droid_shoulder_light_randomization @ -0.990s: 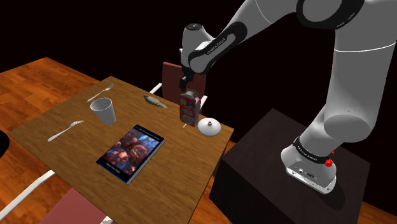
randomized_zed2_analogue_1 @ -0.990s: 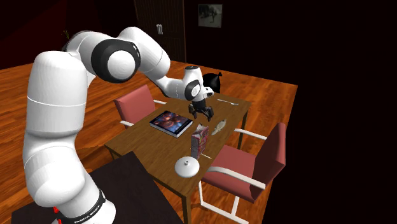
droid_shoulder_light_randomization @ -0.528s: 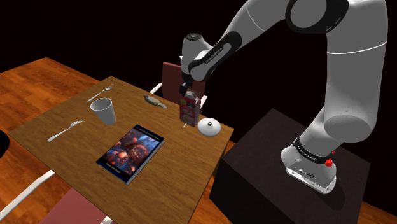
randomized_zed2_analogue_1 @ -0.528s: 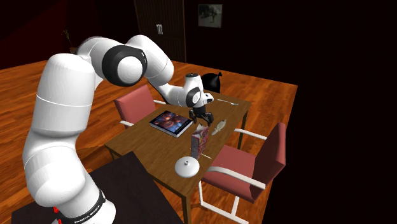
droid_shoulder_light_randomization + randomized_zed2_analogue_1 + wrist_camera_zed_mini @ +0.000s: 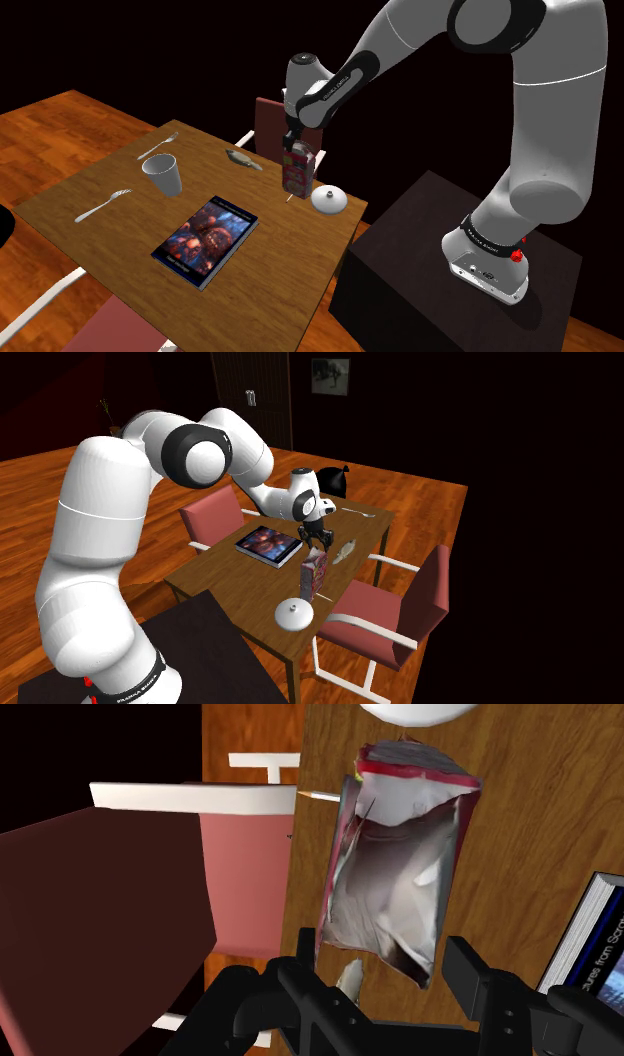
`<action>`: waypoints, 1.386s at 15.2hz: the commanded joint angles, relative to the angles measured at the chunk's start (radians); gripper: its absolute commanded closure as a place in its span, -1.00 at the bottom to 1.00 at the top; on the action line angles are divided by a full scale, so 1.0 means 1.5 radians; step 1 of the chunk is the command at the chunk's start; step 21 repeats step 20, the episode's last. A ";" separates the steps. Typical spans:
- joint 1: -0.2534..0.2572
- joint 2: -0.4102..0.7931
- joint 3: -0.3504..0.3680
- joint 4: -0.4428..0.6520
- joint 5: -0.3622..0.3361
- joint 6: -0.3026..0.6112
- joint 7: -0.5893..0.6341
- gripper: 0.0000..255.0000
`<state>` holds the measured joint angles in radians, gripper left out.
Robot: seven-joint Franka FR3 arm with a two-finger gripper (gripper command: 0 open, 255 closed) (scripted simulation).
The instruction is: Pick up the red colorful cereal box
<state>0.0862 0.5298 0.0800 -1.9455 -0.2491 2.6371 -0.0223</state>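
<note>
The cereal box (image 5: 296, 172) stands upright near the table's (image 5: 110, 180) far edge, red with colourful print and a torn silvery top (image 5: 395, 874). My gripper (image 5: 296, 140) hangs straight above it, pointing down, at the level of the box's top. In the wrist view the gripper (image 5: 385, 949) straddles the box's top. One black finger (image 5: 308, 944) stands at one side of the box and the other finger (image 5: 465, 962) at the opposite side. They stand apart and close to the box, with no firm clasp showing. In the second exterior view the gripper (image 5: 317, 542) sits on the box (image 5: 315, 570).
A white domed lid (image 5: 329, 199) lies right beside the box. A book (image 5: 205, 240), a white cup (image 5: 163, 175), two forks (image 5: 103, 205) and a small grey item (image 5: 243, 158) share the table. Red chairs (image 5: 380, 617) flank it. The dark stand (image 5: 450, 270) adjoins the table.
The hand came down from just above the box until its fingers reached the box's top. In the last half second the arm has barely moved.
</note>
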 commanded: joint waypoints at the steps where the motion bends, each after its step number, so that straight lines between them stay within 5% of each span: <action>1: 0.000 0.001 0.000 -0.001 0.000 0.000 0.000 1.00; 21: -0.013 -0.093 0.020 0.006 0.030 -0.100 -0.029 1.00</action>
